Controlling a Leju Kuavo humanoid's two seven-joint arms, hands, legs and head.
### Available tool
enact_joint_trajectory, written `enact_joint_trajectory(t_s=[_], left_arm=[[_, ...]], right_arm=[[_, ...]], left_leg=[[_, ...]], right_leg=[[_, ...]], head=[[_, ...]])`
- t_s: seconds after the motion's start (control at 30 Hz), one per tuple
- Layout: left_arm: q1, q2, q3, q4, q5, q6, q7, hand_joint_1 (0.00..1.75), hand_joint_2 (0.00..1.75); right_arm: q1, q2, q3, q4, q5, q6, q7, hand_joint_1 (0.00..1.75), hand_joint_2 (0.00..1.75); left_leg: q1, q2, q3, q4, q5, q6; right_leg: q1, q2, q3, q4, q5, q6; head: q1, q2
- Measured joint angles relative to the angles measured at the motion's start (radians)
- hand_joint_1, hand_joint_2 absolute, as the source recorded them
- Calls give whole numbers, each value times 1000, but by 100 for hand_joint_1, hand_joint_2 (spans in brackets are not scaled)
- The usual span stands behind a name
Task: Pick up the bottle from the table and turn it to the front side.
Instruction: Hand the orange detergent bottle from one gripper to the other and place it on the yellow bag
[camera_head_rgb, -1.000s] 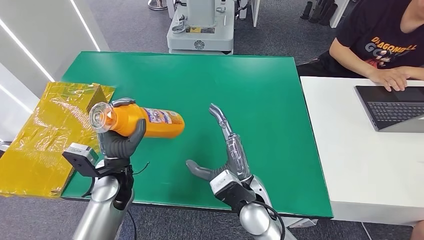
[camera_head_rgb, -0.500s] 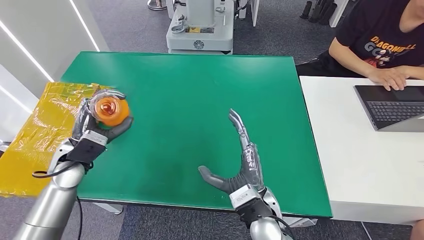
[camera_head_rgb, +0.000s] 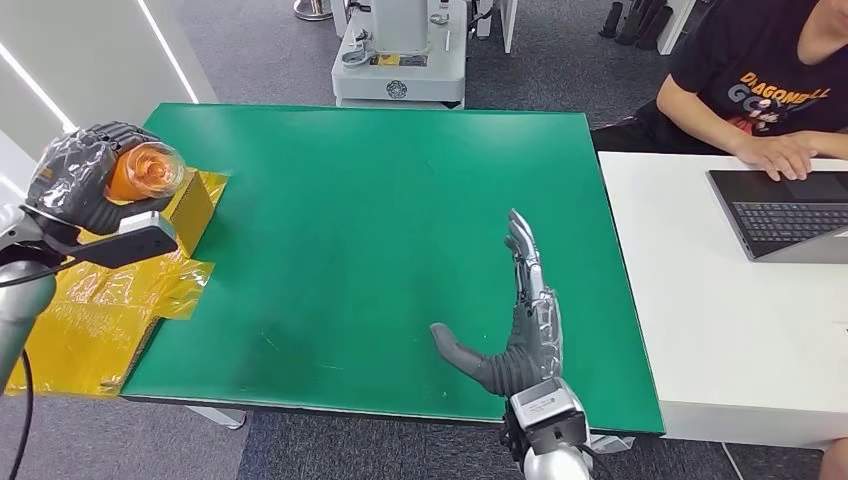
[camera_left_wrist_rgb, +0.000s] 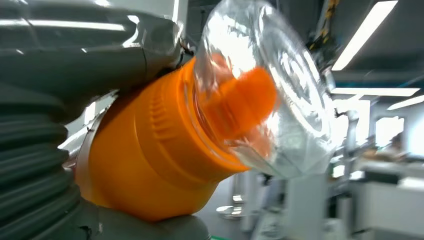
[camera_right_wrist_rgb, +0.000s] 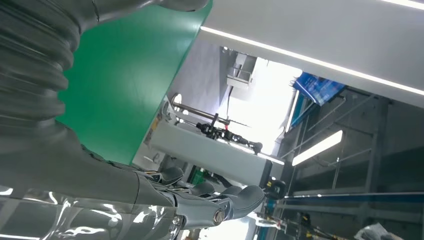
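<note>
The orange bottle (camera_head_rgb: 143, 172) is now riding high at my far left, above the yellow foil (camera_head_rgb: 95, 290), its clear cap pointing at the camera. A second ago it was lying sideways over the green table (camera_head_rgb: 380, 230). My left hand (camera_head_rgb: 85, 185) is gripping it; my right hand (camera_head_rgb: 520, 335) is hovering empty, fingers spread. The turn looks underway.
</note>
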Motion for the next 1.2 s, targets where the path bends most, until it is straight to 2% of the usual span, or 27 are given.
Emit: enact_joint_trajectory(t_s=[0.1, 0.27, 0.4, 0.5, 0.57, 0.67, 0.83, 1.0, 1.2], left_arm=[[-40, 42, -49, 28, -89, -2, 15, 175, 175], [-58, 100, -115, 75, -156, -50, 12, 175, 175], [-66, 118, -162, 127, -169, -87, -7, 175, 175], [-95, 115, -214, 192, -190, -159, -45, 175, 175], [-112, 98, -264, 268, -205, -174, -63, 175, 175], [-115, 60, -327, 384, -221, -141, -70, 175, 175], [-119, 9, -384, 526, -236, -116, -88, 175, 175], [-168, -48, -442, 645, -279, -190, -144, 175, 175], [-234, -135, -511, 760, -309, -208, -151, 175, 175]], right_arm=[[3, 0, -8, -17, -6, 1, -2, 0, 175], [20, 1, -23, -53, -42, 43, -14, 0, 175], [29, 2, -35, -76, -57, 60, -21, 0, 175], [32, 2, -39, -88, -81, 71, -33, 0, 175], [32, 2, -40, -100, -98, 74, -39, 0, 175], [33, 2, -40, -119, -104, 68, -39, 0, 175], [34, 1, -40, -140, -104, 58, -39, 0, 175], [32, 1, -39, -145, -107, 50, -36, 0, 175], [21, 1, -33, -144, -112, 41, -33, 0, 175]], left_leg=[[0, 0, 0, 0, 0, 0], [0, 0, 0, 0, 0, 0], [0, 0, 0, 0, 0, 0], [0, 0, 0, 0, 0, 0], [-1, 0, 0, 0, 0, -1], [-1, 1, 0, 0, 0, -1], [-1, 1, 0, 0, 0, -1], [-1, -1, 0, 0, 0, -1], [-1, 0, 0, 0, 0, -1]], right_leg=[[0, 0, 0, 0, 0, 0], [0, 0, 0, 0, 0, 0], [0, 0, 0, 0, 0, 0], [0, 0, 0, 0, 0, 0], [-1, 0, 0, 0, 0, 0], [-1, 0, 0, 0, 0, -1], [-1, 1, 0, 0, 0, -1], [-1, -1, 0, -1, 0, -1], [-1, 0, 1, 0, 1, 0]], head=[[0, 0], [0, 0], [0, 0], [0, 0], [0, 0], [0, 0], [0, 0], [0, 0], [0, 0]])
